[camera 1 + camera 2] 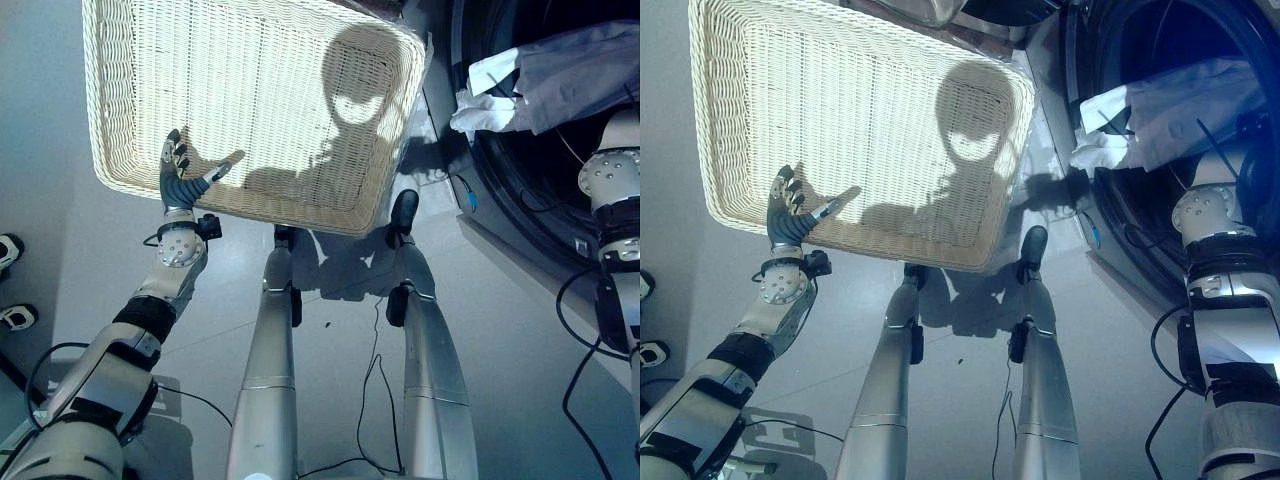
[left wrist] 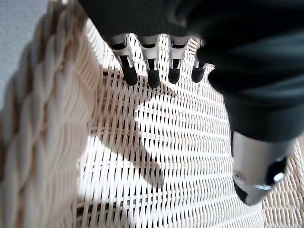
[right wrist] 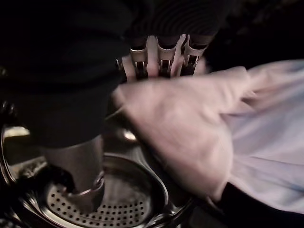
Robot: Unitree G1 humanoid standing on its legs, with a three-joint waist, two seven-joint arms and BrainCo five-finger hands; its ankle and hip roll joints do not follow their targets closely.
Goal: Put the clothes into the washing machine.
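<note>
One shallow rectangular basket of pale woven wicker (image 1: 250, 110) sits on the grey floor, with nothing lying in it. One front-loading washing machine with a round dark door opening (image 1: 1160, 240) stands beside it. One bundle of clothes, pale grey and white fabric (image 1: 560, 85), hangs at that opening; how many separate garments it holds cannot be told. Two robot hands show: one left hand (image 1: 180, 175) over the basket's near rim, and one right hand (image 3: 161, 57) by the cloth at the perforated steel drum (image 3: 95, 204).
</note>
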